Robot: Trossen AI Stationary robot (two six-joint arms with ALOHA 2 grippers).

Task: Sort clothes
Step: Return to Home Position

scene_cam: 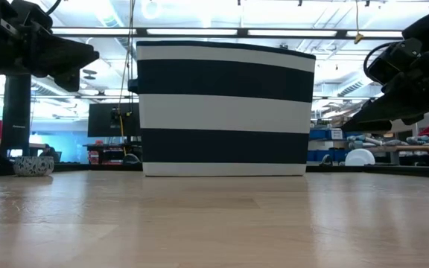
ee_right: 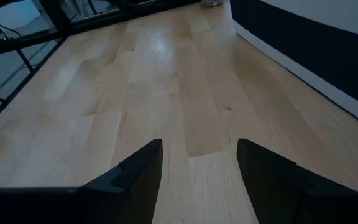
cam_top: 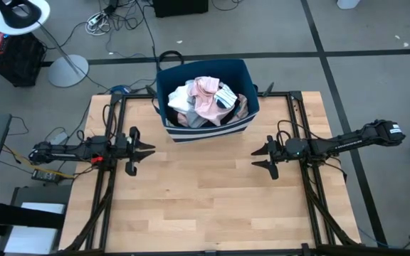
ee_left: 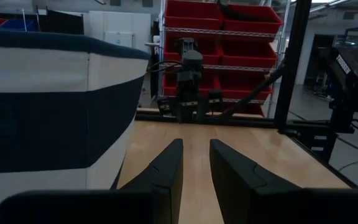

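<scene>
The clothes, a heap of white, pink, grey and striped garments, lie inside the navy bin with white stripes at the table's far middle. The bin stands on the table by its base and also shows in the low view. My left gripper hovers open and empty left of the bin's near corner; the bin's wall shows beside it in the left wrist view. My right gripper hovers open and empty right of the bin's near side, fingers over bare wood.
The wooden tabletop stretches bare between and in front of the two grippers. Black frame rails run along the table's left and right sides. The right arm shows across the table in the left wrist view.
</scene>
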